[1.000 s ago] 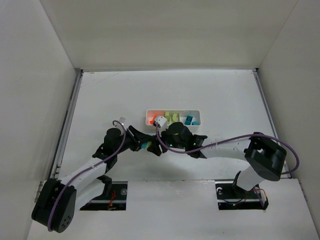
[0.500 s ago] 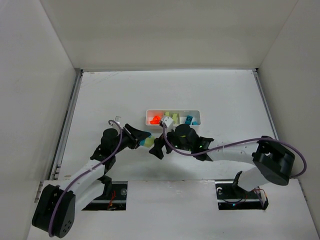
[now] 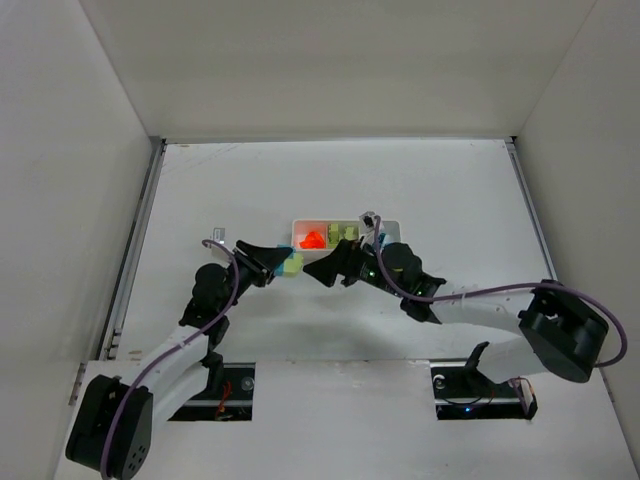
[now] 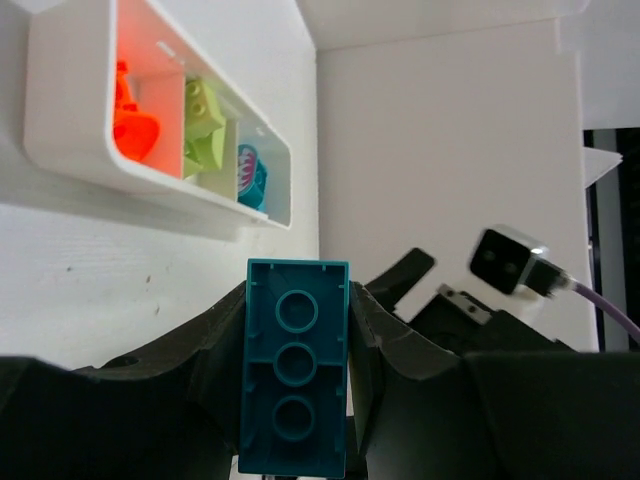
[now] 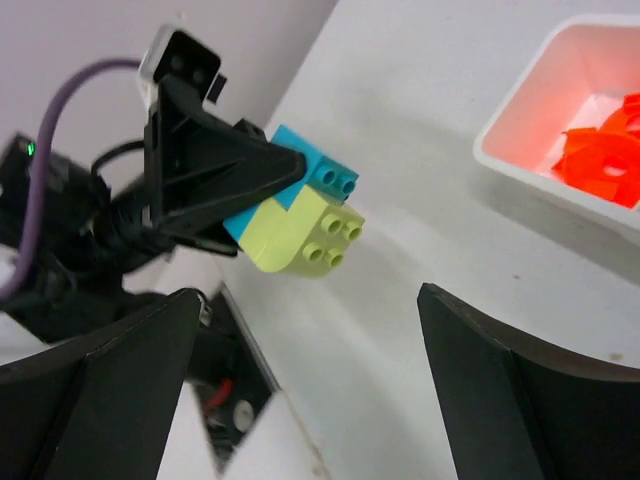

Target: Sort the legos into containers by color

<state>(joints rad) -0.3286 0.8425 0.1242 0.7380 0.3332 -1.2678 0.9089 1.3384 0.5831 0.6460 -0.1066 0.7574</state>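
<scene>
Several legos (image 4: pixel 205 135) lie sorted in the tray (image 4: pixel 60 130); my left tool (image 3: pixel 280 266) grips joined teal and yellow-green bricks (image 5: pixel 297 218), still unsorted; right tool (image 3: pixel 322 268) open.

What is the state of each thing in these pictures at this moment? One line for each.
Left gripper: shut on teal brick.
Teal brick: held, joined to yellow-green brick.
Yellow-green brick: stuck to teal brick, outside tray.
Right gripper: open, empty.
Tray: upright, legos in all three compartments.
Orange legos: in end compartment.
Green legos: in middle compartment.
Teal legos: in other end compartment.
</scene>
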